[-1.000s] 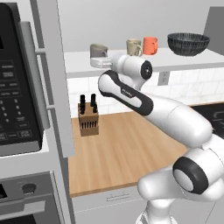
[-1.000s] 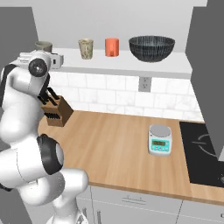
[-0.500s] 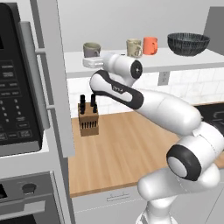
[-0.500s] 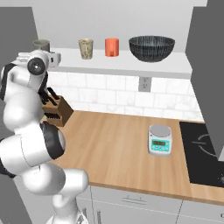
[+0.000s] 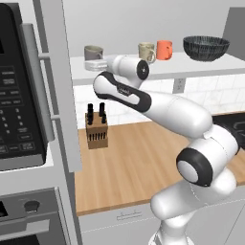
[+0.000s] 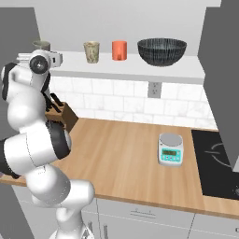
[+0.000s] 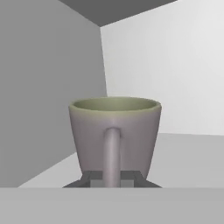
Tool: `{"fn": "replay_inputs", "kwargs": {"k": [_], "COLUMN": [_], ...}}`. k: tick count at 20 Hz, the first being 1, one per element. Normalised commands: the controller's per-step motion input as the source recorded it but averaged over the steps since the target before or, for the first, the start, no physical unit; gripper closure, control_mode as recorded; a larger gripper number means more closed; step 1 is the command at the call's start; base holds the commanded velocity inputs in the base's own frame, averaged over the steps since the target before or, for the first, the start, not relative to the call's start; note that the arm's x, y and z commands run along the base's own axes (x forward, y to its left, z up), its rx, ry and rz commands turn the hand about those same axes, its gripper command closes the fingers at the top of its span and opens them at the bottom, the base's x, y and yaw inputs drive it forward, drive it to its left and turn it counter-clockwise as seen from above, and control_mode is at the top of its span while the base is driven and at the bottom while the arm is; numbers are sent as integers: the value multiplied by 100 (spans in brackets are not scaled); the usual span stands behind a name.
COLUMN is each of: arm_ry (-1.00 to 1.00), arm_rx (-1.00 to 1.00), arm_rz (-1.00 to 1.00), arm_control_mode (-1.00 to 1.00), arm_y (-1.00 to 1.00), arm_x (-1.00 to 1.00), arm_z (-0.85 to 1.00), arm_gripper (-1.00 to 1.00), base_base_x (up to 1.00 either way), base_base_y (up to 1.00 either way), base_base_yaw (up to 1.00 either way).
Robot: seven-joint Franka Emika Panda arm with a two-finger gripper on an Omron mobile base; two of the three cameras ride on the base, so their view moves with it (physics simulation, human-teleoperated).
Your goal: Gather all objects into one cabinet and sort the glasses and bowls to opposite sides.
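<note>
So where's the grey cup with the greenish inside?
The grey cup stands at the cabinet board's left end, its handle between the shut gripper, left of the beige cup.

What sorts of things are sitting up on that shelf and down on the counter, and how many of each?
Mugs: 3 (grey, beige, orange)
Bowls: 1 (dark bowl)
Knife blocks: 1
Kitchen scales: 1
Total: 6
</note>
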Motion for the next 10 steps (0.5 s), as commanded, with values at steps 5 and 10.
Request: {"fn": "replay_inputs", "kwargs": {"k": [5, 10], "arm_ry": [1, 5], "arm_rx": [-3, -2], "arm_rz": [0, 0], "arm_control_mode": [-100, -100], "arm_y": [25, 13], "arm_x": [29, 33], "arm_z": [0, 0], "arm_gripper": [100, 100], "base_base_x": [0, 0], "base_base_y": [0, 0], "base_base_yaw": [0, 0]}}
